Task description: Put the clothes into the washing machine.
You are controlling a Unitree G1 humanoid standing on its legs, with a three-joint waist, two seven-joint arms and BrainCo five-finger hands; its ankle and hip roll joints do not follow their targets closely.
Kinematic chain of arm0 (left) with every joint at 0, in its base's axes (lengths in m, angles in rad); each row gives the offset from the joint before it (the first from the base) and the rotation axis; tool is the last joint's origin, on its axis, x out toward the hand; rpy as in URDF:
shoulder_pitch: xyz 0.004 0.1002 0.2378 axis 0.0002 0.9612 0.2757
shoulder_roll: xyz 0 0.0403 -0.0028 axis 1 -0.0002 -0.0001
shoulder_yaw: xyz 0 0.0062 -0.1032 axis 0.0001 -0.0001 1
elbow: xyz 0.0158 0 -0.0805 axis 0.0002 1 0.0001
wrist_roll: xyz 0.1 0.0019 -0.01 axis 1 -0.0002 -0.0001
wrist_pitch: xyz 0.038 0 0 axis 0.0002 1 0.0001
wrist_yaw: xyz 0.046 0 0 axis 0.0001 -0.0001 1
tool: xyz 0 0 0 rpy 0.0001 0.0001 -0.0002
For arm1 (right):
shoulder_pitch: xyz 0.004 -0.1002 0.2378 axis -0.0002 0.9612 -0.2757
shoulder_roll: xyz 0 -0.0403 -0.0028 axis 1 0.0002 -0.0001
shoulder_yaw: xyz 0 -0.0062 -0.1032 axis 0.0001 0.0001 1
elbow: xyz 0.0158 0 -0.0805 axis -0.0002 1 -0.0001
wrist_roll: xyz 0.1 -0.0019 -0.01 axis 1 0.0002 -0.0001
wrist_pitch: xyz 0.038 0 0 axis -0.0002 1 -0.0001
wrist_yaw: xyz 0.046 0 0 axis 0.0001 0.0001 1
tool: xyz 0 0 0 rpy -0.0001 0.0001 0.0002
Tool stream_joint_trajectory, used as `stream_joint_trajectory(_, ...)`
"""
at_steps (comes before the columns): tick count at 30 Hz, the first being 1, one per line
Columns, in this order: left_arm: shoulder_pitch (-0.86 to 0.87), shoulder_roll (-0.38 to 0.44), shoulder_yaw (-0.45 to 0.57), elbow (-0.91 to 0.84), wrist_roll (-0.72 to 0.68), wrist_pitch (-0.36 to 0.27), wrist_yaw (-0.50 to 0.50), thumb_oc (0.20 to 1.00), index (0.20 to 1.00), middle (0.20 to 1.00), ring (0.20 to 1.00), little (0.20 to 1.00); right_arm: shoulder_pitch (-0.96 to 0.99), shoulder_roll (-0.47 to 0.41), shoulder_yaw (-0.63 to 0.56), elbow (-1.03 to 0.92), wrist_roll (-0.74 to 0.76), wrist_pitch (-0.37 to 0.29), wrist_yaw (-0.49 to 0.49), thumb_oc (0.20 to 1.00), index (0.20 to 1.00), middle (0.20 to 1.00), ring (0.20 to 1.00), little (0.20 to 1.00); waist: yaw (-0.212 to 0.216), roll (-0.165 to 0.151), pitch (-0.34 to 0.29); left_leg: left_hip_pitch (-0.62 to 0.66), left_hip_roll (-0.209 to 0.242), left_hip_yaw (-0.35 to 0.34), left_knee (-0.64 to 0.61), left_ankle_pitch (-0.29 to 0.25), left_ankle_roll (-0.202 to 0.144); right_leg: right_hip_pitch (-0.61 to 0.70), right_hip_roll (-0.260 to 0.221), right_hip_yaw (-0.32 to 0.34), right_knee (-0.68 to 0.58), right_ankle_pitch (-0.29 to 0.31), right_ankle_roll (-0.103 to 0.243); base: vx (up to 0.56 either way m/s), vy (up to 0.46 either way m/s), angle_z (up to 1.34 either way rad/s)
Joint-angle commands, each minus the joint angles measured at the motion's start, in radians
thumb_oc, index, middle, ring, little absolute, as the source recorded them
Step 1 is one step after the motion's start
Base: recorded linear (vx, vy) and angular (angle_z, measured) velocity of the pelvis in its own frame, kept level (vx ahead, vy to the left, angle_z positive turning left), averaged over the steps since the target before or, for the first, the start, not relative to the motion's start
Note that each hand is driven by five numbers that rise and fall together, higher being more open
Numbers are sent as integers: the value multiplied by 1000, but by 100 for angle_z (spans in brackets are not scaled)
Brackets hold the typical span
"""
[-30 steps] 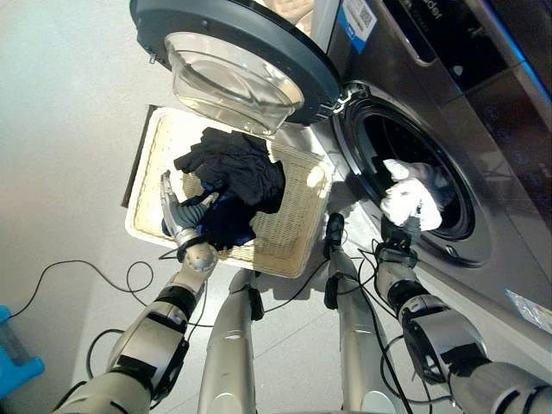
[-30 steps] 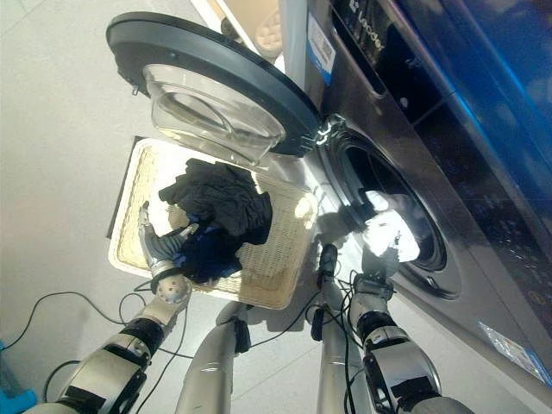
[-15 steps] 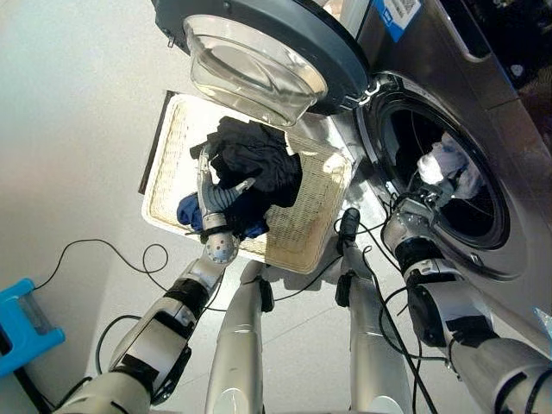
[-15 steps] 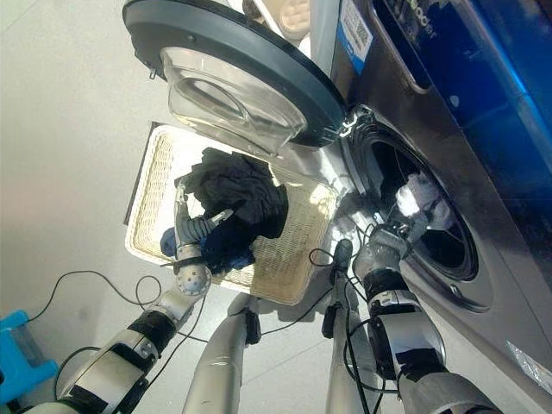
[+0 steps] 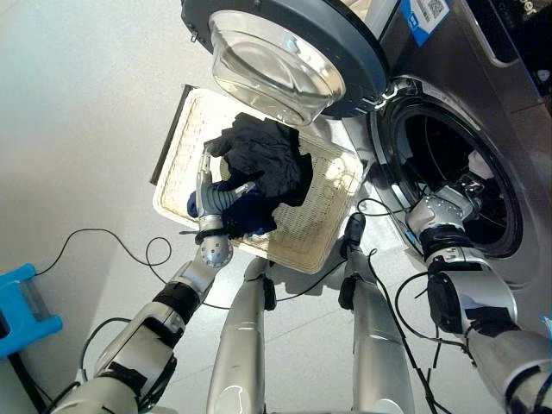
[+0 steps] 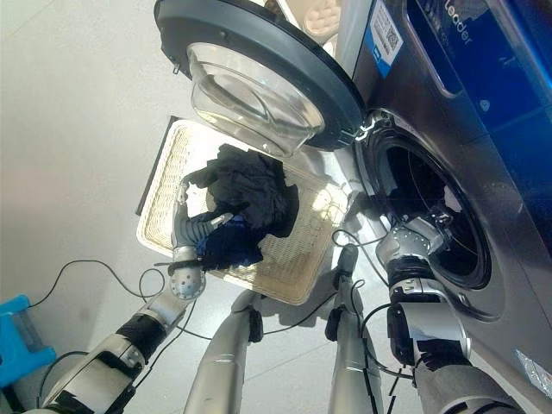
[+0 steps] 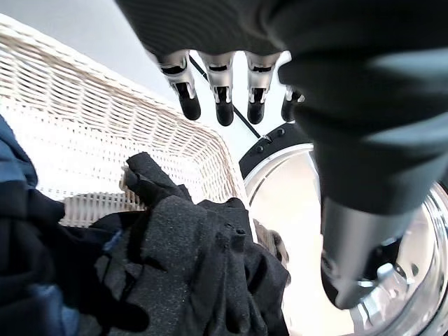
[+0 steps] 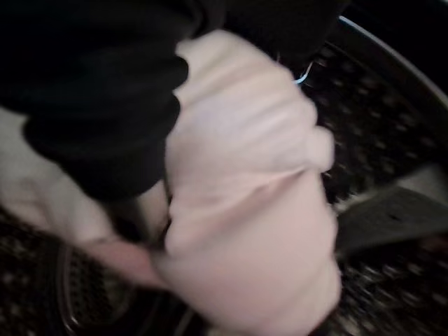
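A white wicker basket (image 5: 175, 164) stands on the floor under the washing machine's open door (image 5: 285, 52). It holds a heap of black clothes (image 5: 263, 159) and a blue garment (image 5: 252, 216). My left hand (image 5: 210, 194) is in the basket, open, its fingers (image 7: 222, 98) beside the black heap (image 7: 203, 280) and its thumb against the cloth. My right hand (image 5: 450, 207) reaches into the dark drum (image 5: 448, 155). A white cloth (image 8: 245, 196) is bunched right against that hand and covers its fingers.
The round door with its glass bowl (image 6: 254, 90) overhangs the basket's far side. The grey front of the machine (image 6: 509, 285) rises at the right. A blue box (image 5: 26, 302) sits on the pale floor at the lower left.
The camera has shifted. My right hand has carried the white cloth from the drum's mouth deeper inside. My left hand has barely moved.
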Motion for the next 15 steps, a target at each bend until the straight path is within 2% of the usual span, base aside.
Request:
stream_joint_trajectory(1,-8,-14,13,-32,-7,-39,18,1000,1000,1000,1000,1000,20,-119,-7,23,-5,-30,-40,1000,1000,1000,1000,1000,-5,51,-22,-3,-76,4,-33,-28,-16,-4,-6,-77,161,-123,111,0,0,0)
stream_joint_trajectory(3,-8,-14,13,-32,-7,-39,18,1000,1000,1000,1000,1000,20,-119,-7,23,-5,-30,-40,1000,1000,1000,1000,1000,-5,51,-22,-3,-76,4,-33,-28,-16,-4,-6,-77,161,-123,111,0,0,0)
stream_joint_trajectory(4,-15,-23,6,-28,0,-22,30,1000,1000,1000,1000,1000,31,-119,19,54,-5,52,-18,1000,1000,1000,1000,1000,-8,48,-22,4,-75,9,-37,-26,-15,1,-7,-79,157,-121,110,0,0,0)
stream_joint_trajectory(5,-15,-23,6,-28,0,-22,30,1000,1000,1000,1000,1000,31,-119,19,54,-5,52,-18,1000,1000,1000,1000,1000,-8,48,-22,4,-75,9,-37,-26,-15,1,-7,-79,157,-121,110,-2,69,8)
stream_joint_trajectory(6,-34,-16,-18,-6,95,30,35,1000,1000,1000,1000,1000,41,-115,59,88,-5,119,9,1000,1000,1000,1000,1000,-12,48,-22,10,-75,12,-43,-22,-16,8,-7,-78,148,-119,109,-4,44,8)
stream_joint_trajectory(7,-36,-16,-21,-3,107,46,32,1000,1000,1000,1000,1000,41,-114,63,88,-5,123,12,1000,1000,1000,1000,1000,-12,48,-22,10,-74,13,-43,-21,-16,8,-6,-77,147,-119,109,-3,71,9)
stream_joint_trajectory(8,-59,5,-47,20,148,115,20,1000,1000,1000,1000,1000,40,-117,87,109,-51,162,8,1000,1000,1000,1000,1000,-16,50,-22,17,-73,18,-47,-20,-18,15,-5,-77,143,-120,111,-4,37,3)
stream_joint_trajectory(12,-93,29,-80,59,205,204,-13,1000,1000,1000,1000,1000,34,-114,119,120,-122,206,-14,1000,1000,1000,1000,1000,-20,50,-22,16,-70,25,-53,-14,-20,13,-3,-76,136,-115,112,-2,19,0)
stream_joint_trajectory(13,-120,42,-102,85,215,260,-39,1000,1000,1000,1000,1000,33,-111,142,120,-189,233,-39,1000,1000,1000,1000,1000,-26,50,-22,14,-68,29,-55,-12,-21,10,-1,-72,134,-114,113,-23,30,0)
stream_joint_trajectory(15,-159,55,-130,133,230,311,-69,1000,1000,1000,1000,1000,20,-111,184,130,-282,270,-73,1000,1000,1000,1000,1000,-32,48,-22,9,-66,36,-56,-7,-22,5,1,-68,129,-110,113,-11,45,0)
